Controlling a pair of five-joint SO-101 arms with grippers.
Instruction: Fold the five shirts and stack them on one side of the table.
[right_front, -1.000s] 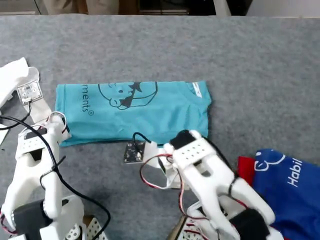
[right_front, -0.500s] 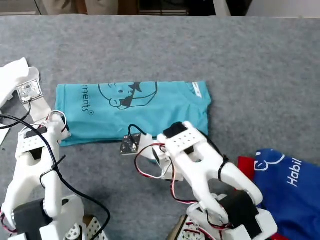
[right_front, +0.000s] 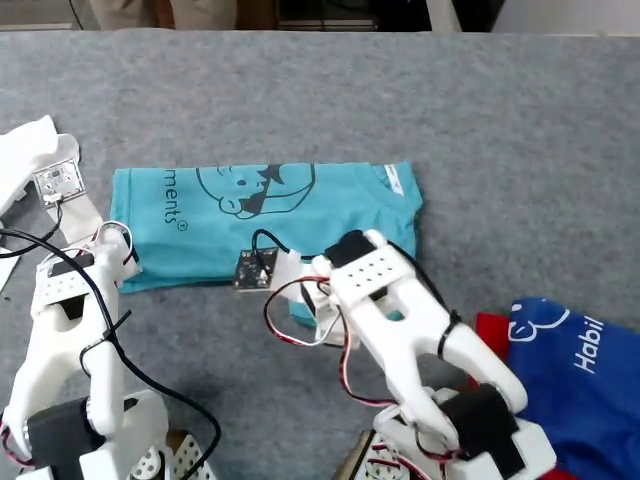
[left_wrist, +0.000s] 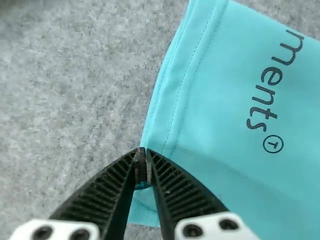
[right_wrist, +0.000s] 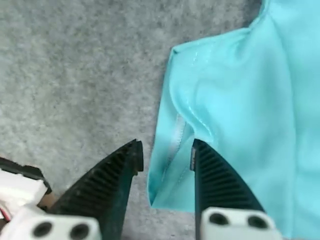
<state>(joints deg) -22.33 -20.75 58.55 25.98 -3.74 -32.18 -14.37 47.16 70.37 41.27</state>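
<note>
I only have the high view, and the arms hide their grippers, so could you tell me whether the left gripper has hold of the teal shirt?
Observer: Yes, the left gripper is shut on the teal shirt, pinching its edge near a corner.
Operator: Thank you. And the right gripper?
Observer: The right gripper is open, straddling the shirt's hem and not yet closed on it.
Operator: Does the hem lie flat there?
Observer: No, the fabric puckers up into a small ridge just beyond the gripper.
</note>
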